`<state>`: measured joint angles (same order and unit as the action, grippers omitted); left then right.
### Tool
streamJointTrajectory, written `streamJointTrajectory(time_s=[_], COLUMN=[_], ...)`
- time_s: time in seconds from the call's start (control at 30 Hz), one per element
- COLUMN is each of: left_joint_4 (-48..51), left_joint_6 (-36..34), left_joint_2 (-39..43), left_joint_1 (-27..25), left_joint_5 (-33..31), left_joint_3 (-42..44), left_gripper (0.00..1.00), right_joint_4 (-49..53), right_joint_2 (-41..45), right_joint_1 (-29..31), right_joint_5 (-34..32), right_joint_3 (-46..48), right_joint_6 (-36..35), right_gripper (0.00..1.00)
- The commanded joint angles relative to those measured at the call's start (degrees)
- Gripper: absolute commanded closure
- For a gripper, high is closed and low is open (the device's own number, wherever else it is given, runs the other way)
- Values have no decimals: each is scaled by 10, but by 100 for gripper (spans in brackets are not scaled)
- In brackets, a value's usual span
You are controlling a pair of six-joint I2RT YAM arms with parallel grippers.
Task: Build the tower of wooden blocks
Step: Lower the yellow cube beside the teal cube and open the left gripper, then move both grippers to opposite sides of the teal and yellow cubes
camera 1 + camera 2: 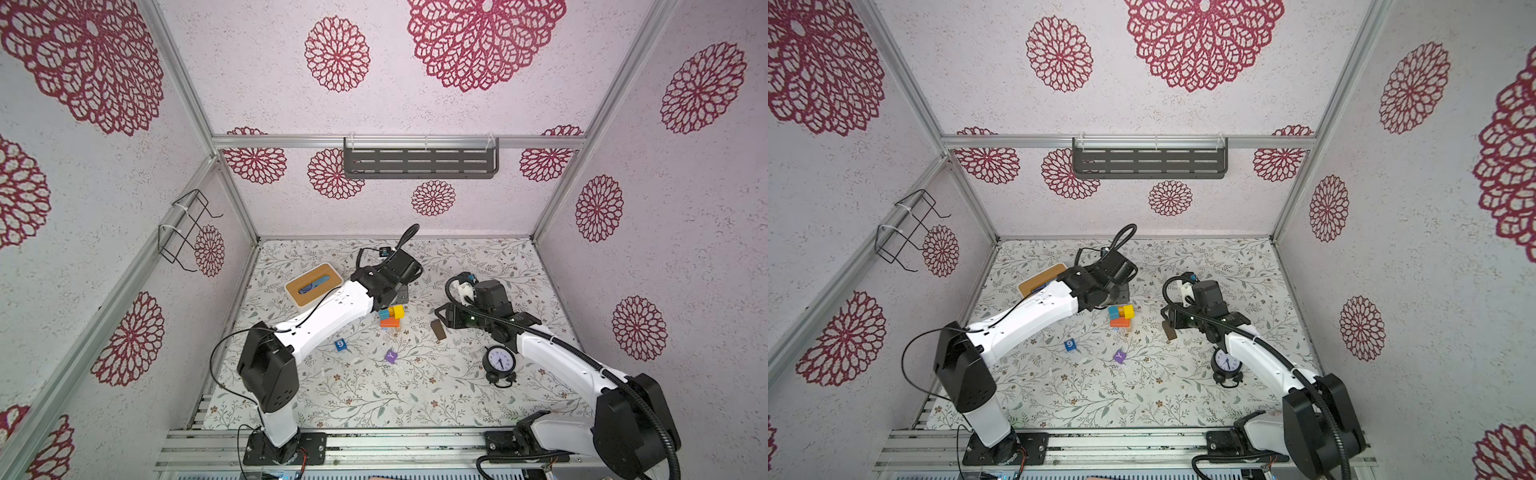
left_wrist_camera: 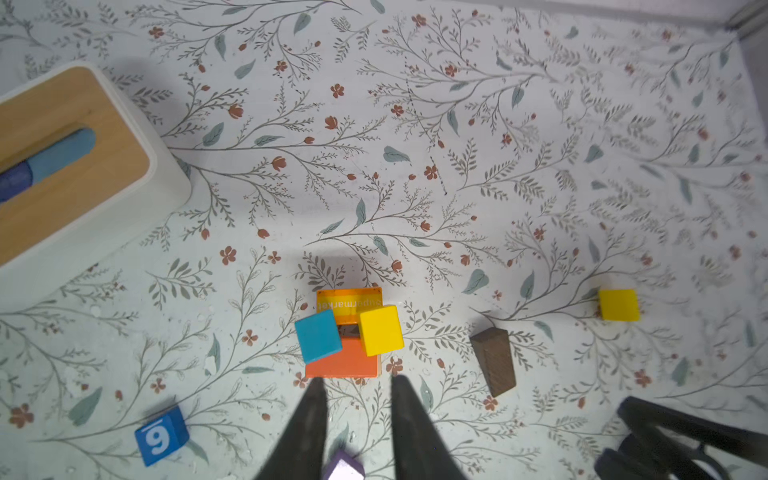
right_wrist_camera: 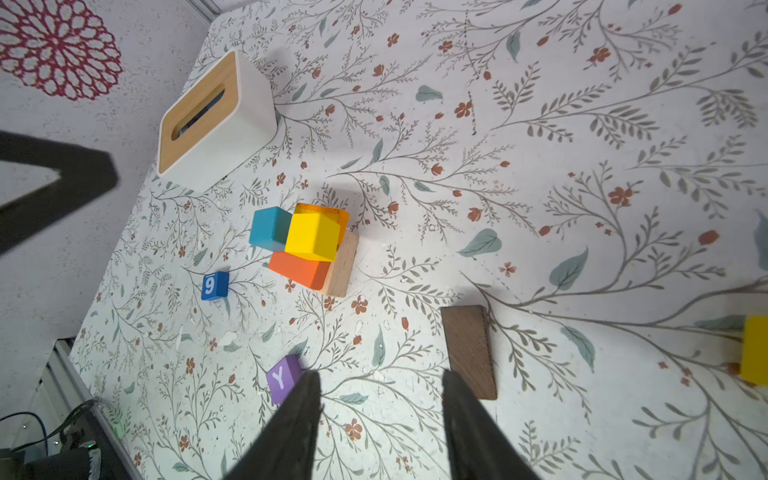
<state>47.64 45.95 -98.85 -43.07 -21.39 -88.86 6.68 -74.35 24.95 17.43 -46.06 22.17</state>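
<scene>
Hovering over the tower (image 1: pixel 390 318), centre of the counter (image 1: pixel 374 399), left fingers (image 2: pixel 309 428) sit narrow and empty; right fingers (image 3: pixel 469 428), wider, empty, hang by the brown bar (image 3: pixel 469 353). Likely next: grip it, set it on top.

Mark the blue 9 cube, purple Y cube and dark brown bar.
blue 9 cube (image 2: pixel 160 441): left wrist view, numbered face.
purple Y cube (image 3: pixel 282 379): right wrist view, lettered face.
dark brown bar (image 3: pixel 469 353): right wrist view, middle of top face.
</scene>
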Motion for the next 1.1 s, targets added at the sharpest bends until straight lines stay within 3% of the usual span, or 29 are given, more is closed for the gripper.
streamJointTrajectory(time_s=[0.0, 0.07, 0.23, 0.47, 1.07], left_joint_4=[-32, -53, -99, -163, -220], left_joint_6=[11, 6, -9, -19, -33], left_joint_2=[26, 48, 77, 75, 10], left_joint_1=[31, 44, 60, 83, 96], left_joint_5=[13, 30, 38, 72, 114], left_joint_3=[67, 108, 186, 241, 235], left_gripper=[88, 99, 100, 100, 100], right_joint_4=[-14, -16, -42, -61, -85], right_joint_2=[-27, -47, -97, -151, -244], right_joint_1=[-2, -2, -2, -2, 18], right_joint_5=[26, 32, 68, 89, 109], right_joint_3=[-29, -39, -57, -84, -131], right_joint_6=[4, 6, 30, 47, 79], right_gripper=[62, 70, 85, 86, 84])
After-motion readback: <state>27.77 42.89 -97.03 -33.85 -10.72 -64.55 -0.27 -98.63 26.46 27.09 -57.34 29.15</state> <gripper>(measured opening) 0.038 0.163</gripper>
